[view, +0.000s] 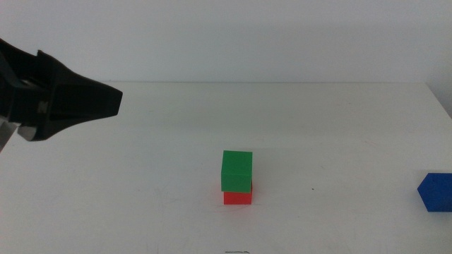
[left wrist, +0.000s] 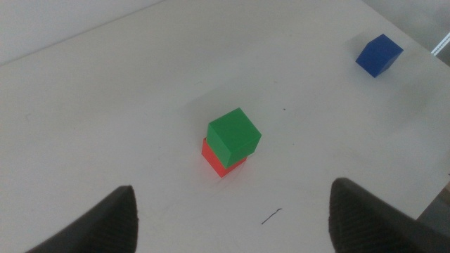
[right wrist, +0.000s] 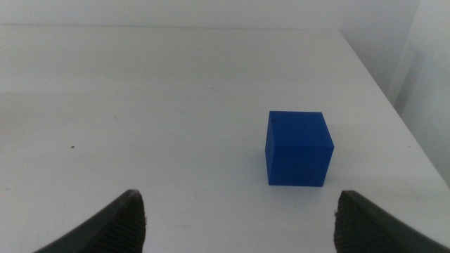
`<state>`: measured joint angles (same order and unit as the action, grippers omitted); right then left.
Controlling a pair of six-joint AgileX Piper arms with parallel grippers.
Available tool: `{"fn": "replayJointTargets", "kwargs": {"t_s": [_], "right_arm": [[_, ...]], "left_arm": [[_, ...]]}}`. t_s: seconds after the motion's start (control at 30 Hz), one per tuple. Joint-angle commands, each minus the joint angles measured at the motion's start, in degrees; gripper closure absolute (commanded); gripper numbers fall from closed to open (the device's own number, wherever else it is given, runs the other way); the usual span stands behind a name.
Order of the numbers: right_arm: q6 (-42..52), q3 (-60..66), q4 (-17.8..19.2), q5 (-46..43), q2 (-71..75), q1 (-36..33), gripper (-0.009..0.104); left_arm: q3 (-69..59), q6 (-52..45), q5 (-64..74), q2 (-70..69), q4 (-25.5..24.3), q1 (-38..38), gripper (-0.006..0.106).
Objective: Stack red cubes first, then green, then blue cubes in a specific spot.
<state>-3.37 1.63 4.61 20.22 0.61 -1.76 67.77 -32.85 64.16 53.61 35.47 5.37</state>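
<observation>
The green cube point(view: 236, 171) sits on the red cube point(view: 237, 197) at the middle front of the white table, turned slightly askew on it; the pair also shows in the left wrist view, green point(left wrist: 235, 133) on red point(left wrist: 216, 161). The blue cube point(view: 436, 192) lies alone at the right edge of the middle view and also shows in the wrist views point(left wrist: 380, 55) point(right wrist: 298, 147). My left gripper point(view: 106, 99) hovers at the far left, away from the stack, open and empty point(left wrist: 232, 211). My right gripper point(right wrist: 240, 204) is open and empty, short of the blue cube; it is out of the middle view.
The table's right edge point(right wrist: 380, 84) runs close beside the blue cube. A small dark mark point(left wrist: 272, 216) lies on the tabletop in front of the stack. Bare white tabletop point(view: 141, 183) lies between the stack and the left gripper.
</observation>
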Motion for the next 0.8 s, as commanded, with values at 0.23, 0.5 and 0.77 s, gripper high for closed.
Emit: {"fn": "replayJointTargets", "kwargs": {"t_s": [0.23,0.5,0.77], "right_arm": [[0.23,-0.98,3.47,-14.81,1.22,0.38,0.017],[0.23,-1.03,3.47,-17.96,1.22,0.38,0.017],[-4.74,-9.74,0.34,-12.39,-9.96,0.38,0.017]], "left_arm": [[1.35,0.15,-3.14,-0.38,3.19,-0.07,0.008],[1.35,0.15,-3.14,-0.38,3.19,-0.07,0.008],[1.35,0.15,-3.14,-0.32,3.19,-0.07,0.008]]}}
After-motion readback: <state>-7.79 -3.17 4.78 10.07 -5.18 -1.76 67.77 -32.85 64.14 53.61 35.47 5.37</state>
